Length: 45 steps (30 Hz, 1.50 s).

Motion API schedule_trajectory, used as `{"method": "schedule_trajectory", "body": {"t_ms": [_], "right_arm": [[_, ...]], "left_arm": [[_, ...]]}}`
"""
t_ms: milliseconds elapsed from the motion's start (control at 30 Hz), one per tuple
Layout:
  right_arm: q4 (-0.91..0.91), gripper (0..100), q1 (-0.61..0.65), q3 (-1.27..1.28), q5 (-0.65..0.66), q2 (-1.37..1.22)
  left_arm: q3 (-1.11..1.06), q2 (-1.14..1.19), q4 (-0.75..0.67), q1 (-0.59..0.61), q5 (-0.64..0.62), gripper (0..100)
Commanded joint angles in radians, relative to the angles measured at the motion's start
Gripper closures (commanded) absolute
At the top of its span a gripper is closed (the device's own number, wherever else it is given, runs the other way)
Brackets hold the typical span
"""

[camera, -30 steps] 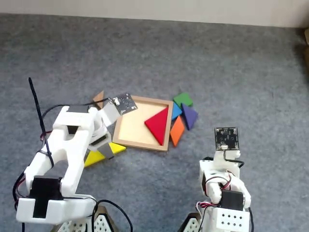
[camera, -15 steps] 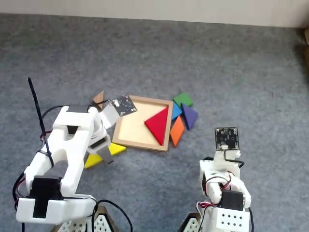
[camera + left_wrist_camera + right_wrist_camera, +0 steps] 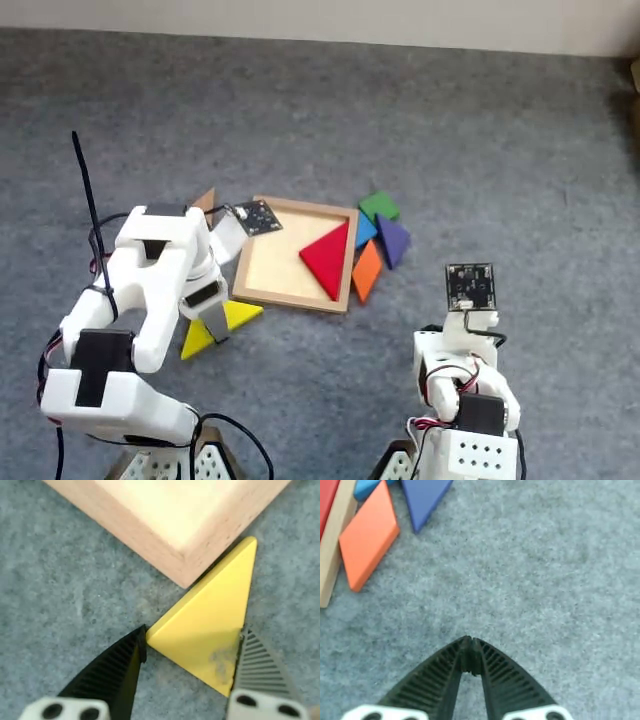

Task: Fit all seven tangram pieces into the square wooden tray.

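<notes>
Work centres on the yellow triangle [image 3: 205,620], which lies on the grey surface [image 3: 480,130] at about 8 o'clock of the square wooden tray [image 3: 310,205], one long side beside the tray's outer corner. The left fingers [image 3: 120,667] straddle it and press on opposite sides, the dark one at a corner and the pale one along an edge. They are closed on the piece, which appears to rest on the surface, not yet lifted. Gripping across its narrower span probably gives a firm hold for carrying it over the rim. Inside the tray, the red triangle [image 3: 328,258] sits against the 3 o'clock wall, and the bare floor toward 9 o'clock looks like the room meant for the yellow one. Just outside the 3 o'clock wall cluster the green square [image 3: 379,207], the blue piece [image 3: 366,230], the purple triangle [image 3: 392,240] and the orange parallelogram [image 3: 367,271], on the right arm's side. The brown triangle [image 3: 205,202] lies at 10 o'clock of the tray. The right fingers [image 3: 447,672] are shut on nothing over bare surface at about 5 o'clock of the tray, seemingly parked out of the way. With one piece of seven in the tray, the task looks to be at an early stage.
</notes>
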State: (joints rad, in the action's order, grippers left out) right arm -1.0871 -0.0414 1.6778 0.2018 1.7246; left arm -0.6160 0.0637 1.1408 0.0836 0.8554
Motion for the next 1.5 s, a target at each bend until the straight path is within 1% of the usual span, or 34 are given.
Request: {"method": "schedule_trajectory", "body": {"t_ms": [0, 233, 333, 500, 633, 733, 833, 900, 1000, 1100, 1233, 1333, 1467], "right_arm": [[-0.001, 98.2, -0.012, 0.081, 0.011, 0.013], [-0.001, 98.2, -0.012, 0.081, 0.011, 0.013], [-0.001, 98.2, -0.012, 0.081, 0.011, 0.013], [-0.001, 98.2, -0.012, 0.081, 0.011, 0.013], [-0.001, 98.2, -0.012, 0.081, 0.011, 0.013], [-0.001, 98.2, -0.012, 0.081, 0.011, 0.013], [-0.001, 98.2, -0.012, 0.081, 0.011, 0.013], [-0.001, 98.2, -0.012, 0.081, 0.011, 0.013], [-0.001, 98.2, -0.012, 0.081, 0.011, 0.013], [-0.001, 98.2, -0.012, 0.081, 0.011, 0.013], [-0.001, 98.2, -0.012, 0.081, 0.011, 0.013], [-0.001, 98.2, -0.012, 0.081, 0.011, 0.013], [-0.001, 98.2, -0.012, 0.081, 0.011, 0.013]], "left_arm": [[0.033, -0.001, 0.008, 0.01, -0.006, 75], [0.031, -0.022, 0.02, 0.008, -0.006, 75], [0.031, -0.094, 0.086, 0.005, -0.006, 75], [0.028, -0.239, 0.178, -0.036, -0.006, 75], [0.002, -0.283, 0.186, -0.077, -0.066, 75], [-0.028, -0.283, 0.184, -0.097, -0.075, 74], [-0.033, -0.283, 0.184, -0.082, -0.077, 74], [-0.033, -0.285, 0.183, -0.05, -0.077, 71], [-0.054, -0.283, 0.117, 0.002, -0.092, 65], [-0.101, -0.282, 0.017, 0.03, -0.106, 64], [-0.173, -0.282, -0.08, 0.025, -0.104, 64], [-0.194, -0.28, -0.127, 0.025, -0.104, 64], [-0.18, -0.236, -0.135, 0.025, -0.104, 64]]}}
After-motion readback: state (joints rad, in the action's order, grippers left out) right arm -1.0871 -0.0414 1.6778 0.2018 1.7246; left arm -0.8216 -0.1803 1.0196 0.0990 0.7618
